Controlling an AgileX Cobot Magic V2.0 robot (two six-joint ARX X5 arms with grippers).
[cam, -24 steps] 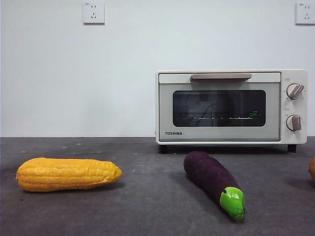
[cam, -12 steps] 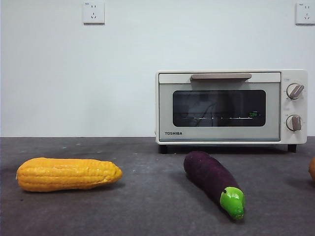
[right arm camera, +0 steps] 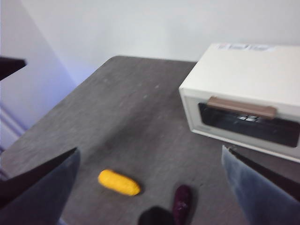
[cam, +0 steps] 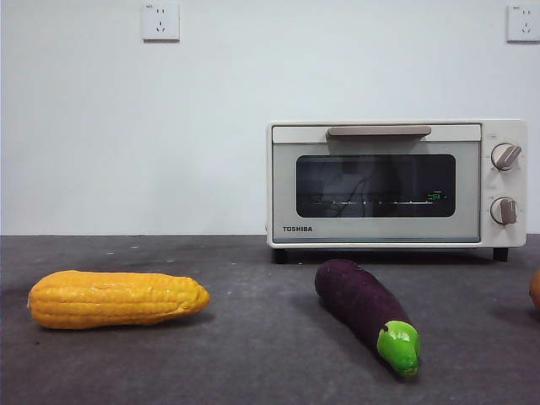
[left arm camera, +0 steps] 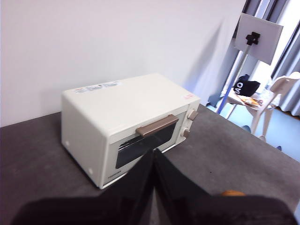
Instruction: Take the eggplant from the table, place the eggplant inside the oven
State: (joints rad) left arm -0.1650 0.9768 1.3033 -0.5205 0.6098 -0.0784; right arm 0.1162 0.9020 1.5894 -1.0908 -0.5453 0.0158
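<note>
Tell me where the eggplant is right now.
In the front view the eggplant lies on the table, in front of the closed oven, right of the corn.

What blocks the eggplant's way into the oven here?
The oven's door is shut, handle up at the top, so the eggplant lying on the table in front cannot go in yet. Nothing else lies between them; the corn sits well off to the side.

- A bumpy yellow-orange toy corn cob [cam: 117, 299] lies on its side.
- Two white wall sockets [cam: 160, 21] sit high on the plain white wall [cam: 126, 126].
- An orange object [cam: 535, 291], cut off by the edge.
</note>
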